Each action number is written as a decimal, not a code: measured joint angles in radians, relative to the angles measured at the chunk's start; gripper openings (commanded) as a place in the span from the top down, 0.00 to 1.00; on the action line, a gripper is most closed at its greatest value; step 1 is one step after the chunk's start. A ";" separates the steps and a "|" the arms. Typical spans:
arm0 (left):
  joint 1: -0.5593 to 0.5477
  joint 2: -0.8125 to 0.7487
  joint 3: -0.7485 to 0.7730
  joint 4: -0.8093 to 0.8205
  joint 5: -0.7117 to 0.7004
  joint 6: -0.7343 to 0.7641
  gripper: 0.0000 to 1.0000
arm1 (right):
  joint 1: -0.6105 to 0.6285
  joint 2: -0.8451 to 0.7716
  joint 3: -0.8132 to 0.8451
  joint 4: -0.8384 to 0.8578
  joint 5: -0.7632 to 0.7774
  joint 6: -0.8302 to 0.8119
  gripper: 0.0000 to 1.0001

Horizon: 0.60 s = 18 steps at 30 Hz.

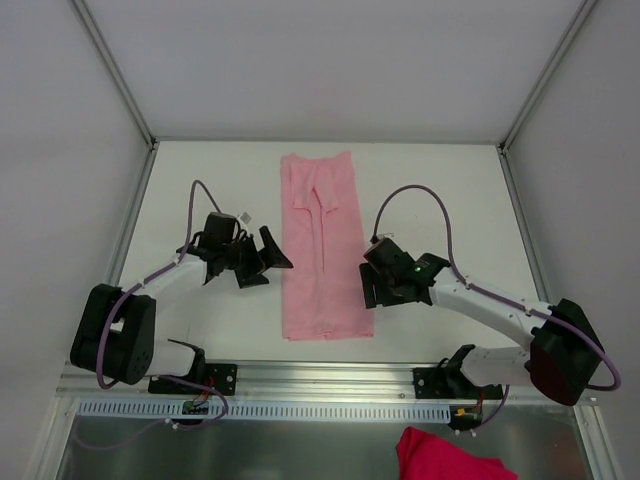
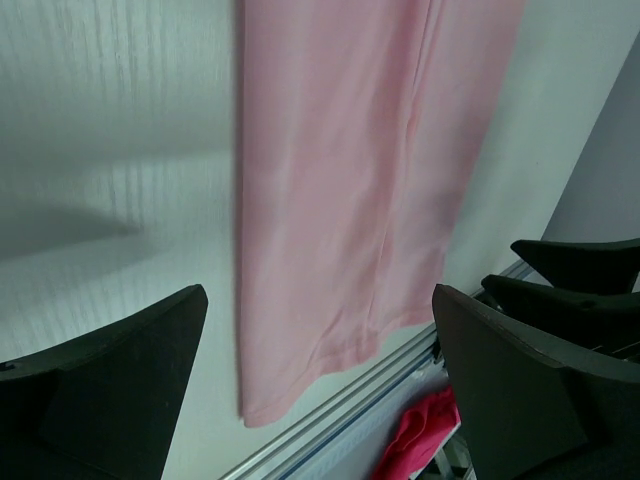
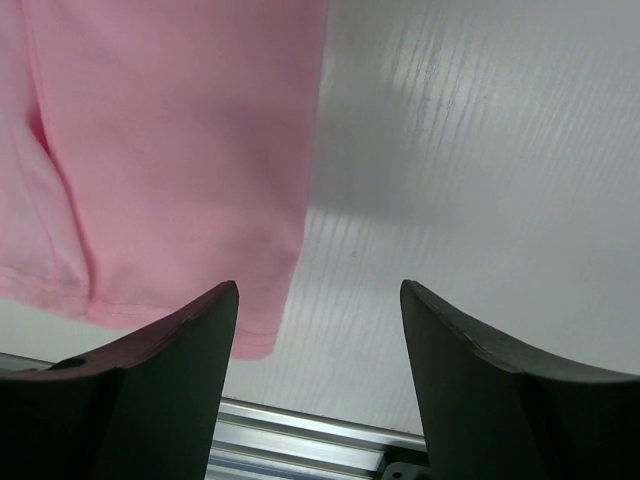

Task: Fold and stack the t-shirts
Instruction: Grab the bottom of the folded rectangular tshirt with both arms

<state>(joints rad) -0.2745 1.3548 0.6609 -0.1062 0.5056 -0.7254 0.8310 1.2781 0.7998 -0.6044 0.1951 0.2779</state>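
left pincer (image 1: 268, 268) agape, empty | right pincer (image 1: 378, 295) likewise | pink t-shirt (image 1: 320, 250) folded between

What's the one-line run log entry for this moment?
shirt: folded lengthwise, flat on table | left gripper: open, empty, left of shirt | right gripper: open, empty, at shirt's right edge

we see only part of the dark pink cloth (image 1: 448, 455); the bottom edge cuts it off. the t-shirt (image 2: 340, 200) looks blurry along its side.
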 measured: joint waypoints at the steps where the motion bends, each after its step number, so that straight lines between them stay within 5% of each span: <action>1: -0.001 -0.008 -0.023 0.014 0.008 -0.003 0.01 | 0.002 -0.011 0.000 0.002 0.001 0.017 0.30; 18: -0.177 -0.073 -0.150 0.156 0.016 -0.096 0.01 | 0.072 -0.039 0.082 -0.095 0.035 0.137 0.33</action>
<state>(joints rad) -0.4519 1.2816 0.5106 0.0502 0.5217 -0.8211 0.9035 1.2388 0.8822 -0.6998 0.2298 0.4145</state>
